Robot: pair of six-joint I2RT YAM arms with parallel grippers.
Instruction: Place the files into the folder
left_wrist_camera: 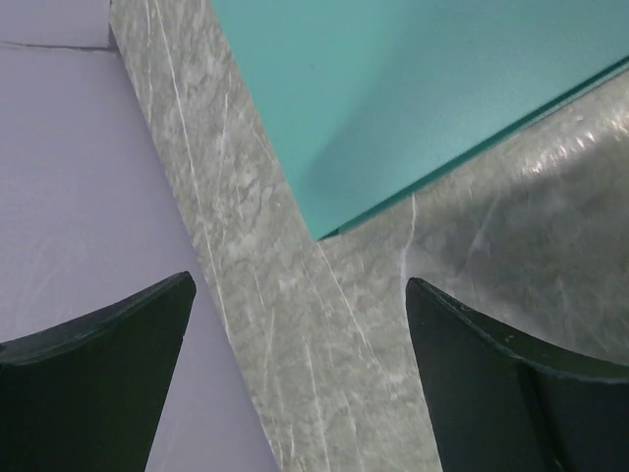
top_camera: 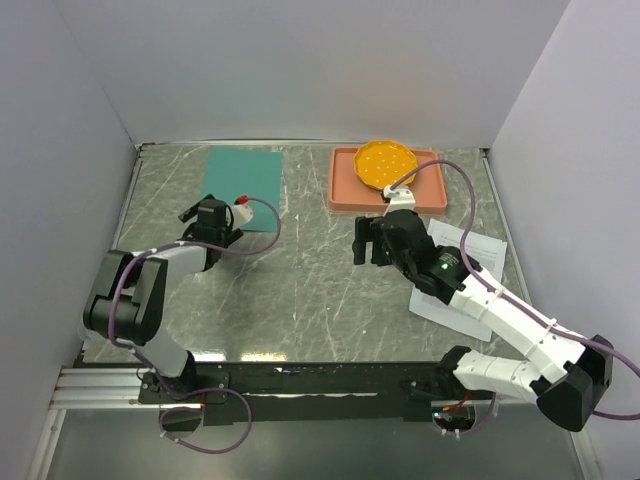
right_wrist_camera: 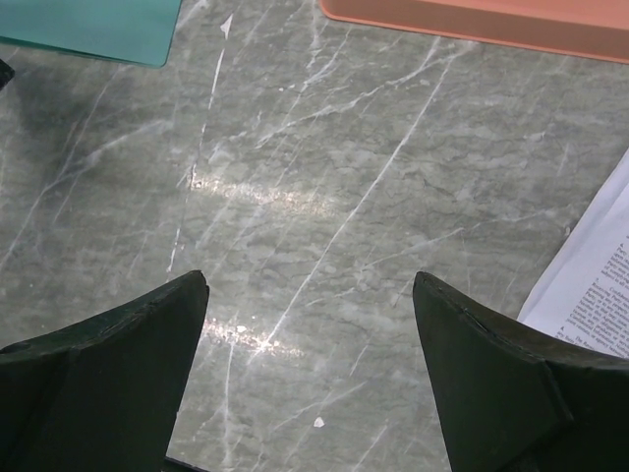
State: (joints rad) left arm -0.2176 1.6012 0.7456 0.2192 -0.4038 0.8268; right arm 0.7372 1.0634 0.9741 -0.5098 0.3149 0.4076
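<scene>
Right, status, all positions taken off the salmon-pink tray (top_camera: 343, 197).

The folder (top_camera: 242, 188) lies flat on the table (top_camera: 300, 290), left of the tray with a strip of bare marble between them. It's a thin teal-green rectangle with a plain, matte top and no markings that I can see. In my left wrist view a thin darker strip runs along its near edge at the corner (left_wrist_camera: 393, 98).

The files (top_camera: 485, 250) are on the near side of the tray, toward its right end and close to its rim. They're white sheets with dense black text. The edges are offset, so it's at least two sheets; I can't get an exact count. My right arm lies across them and covers the middle. In the right wrist view only one printed corner (right_wrist_camera: 590, 285) shows at the right edge.

My left gripper (top_camera: 207, 215) is far left of the tray, at the folder's near-left corner. Its fingers are spread wide with nothing between them, and bare table shows in the gap (left_wrist_camera: 300, 285). The folder corner is just ahead of the tips, not touched.

My right gripper (top_camera: 368, 245) is on the near side of the tray's left end, over bare table. It's also spread wide and holds nothing (right_wrist_camera: 310, 280). The files are off to its right, apart from the fingers.

A yellow round dish (top_camera: 386, 163) sits in the tray.
</scene>
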